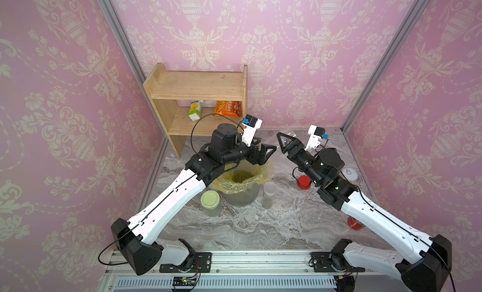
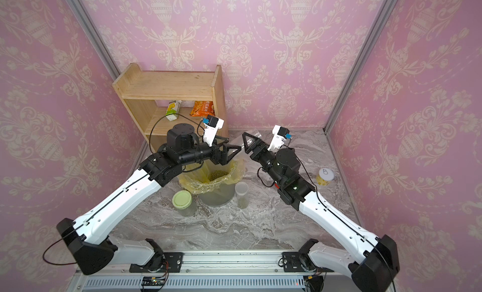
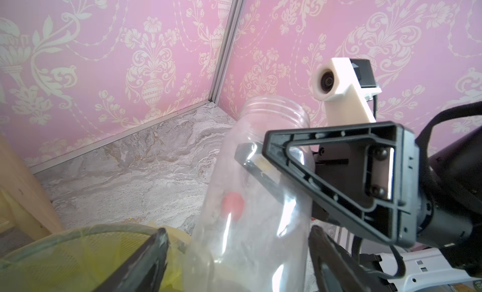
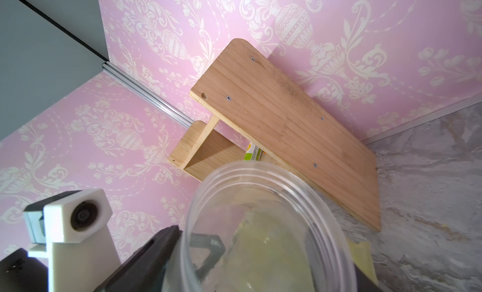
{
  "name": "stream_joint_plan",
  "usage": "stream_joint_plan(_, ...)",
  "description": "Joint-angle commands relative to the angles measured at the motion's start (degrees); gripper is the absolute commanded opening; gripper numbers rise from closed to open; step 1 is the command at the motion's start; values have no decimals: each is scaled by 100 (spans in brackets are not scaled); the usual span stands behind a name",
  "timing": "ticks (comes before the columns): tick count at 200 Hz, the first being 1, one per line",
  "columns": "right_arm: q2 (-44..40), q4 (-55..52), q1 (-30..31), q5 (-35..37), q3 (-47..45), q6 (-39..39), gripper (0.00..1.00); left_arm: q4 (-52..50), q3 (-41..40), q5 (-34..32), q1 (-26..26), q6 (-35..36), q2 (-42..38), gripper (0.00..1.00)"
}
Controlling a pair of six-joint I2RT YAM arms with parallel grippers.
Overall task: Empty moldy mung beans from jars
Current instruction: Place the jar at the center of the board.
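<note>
Right end effector (image 1: 283, 142): pinching the empty clear jar (image 3: 273, 115) at mid-body, one finger on each side; the jar is tilted, lid off, threaded mouth pointing away from the robot.
Left end effector (image 1: 267, 144): fingers spread to either side of that jar's base end; the left wrist view shows a gap on one side, and I cannot tell whether the other side touches.
In the way: the two end effectors face each other closely with only the held jar between them. The wooden shelf (image 1: 198, 87) stands just behind the left end effector.
Below: a bin (image 1: 243, 196) lined with a yellow bag (image 1: 260, 173) sits directly under the left end effector, down and to the left of the right one.
Mung beans (image 1: 241, 176): a heap in the bin's bottom, straight below the left end effector. More lie in the two closed jars.
Jars, counted: three. One is held. The wide jar with pale green lid (image 1: 211, 199) stands on the tabletop (image 1: 260, 225) below the left end effector, on the robot's side of the bin. The slim jar with whitish lid (image 1: 270, 189) stands just beside the bin, low between both end effectors.
Loose lid: one red lid (image 1: 303, 182) on the tabletop, under the right wrist and partly hidden by it.
Tins and cans: one yellow tin (image 2: 325, 176) to the right of the right end effector, and one red can (image 1: 356, 222) behind the right forearm, mostly covered.
On the shelf: one carton (image 1: 195, 110) and one orange packet (image 1: 227, 109), both on the lower board.
</note>
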Motion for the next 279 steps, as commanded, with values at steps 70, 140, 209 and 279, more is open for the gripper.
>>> stream_joint_plan(70, -429, -1111, -250, 908, 179, -2125, 59, 41, -20, -232, 44, 193, -61, 85)
stream_joint_plan(140, -289, -1423, -737, 1701, -117, -3252, 59, 24, -62, -224, 49, 369, -46, 86)
stream_joint_plan(209, 838, -485, -1075, 1788, -854, -3875, 58, 178, -412, -357, 48, 619, -191, 87)
stream_joint_plan(279, 1626, 892, -1067, 1802, -1752, -3944, 57, 112, -661, -495, 60, 894, -303, 88)
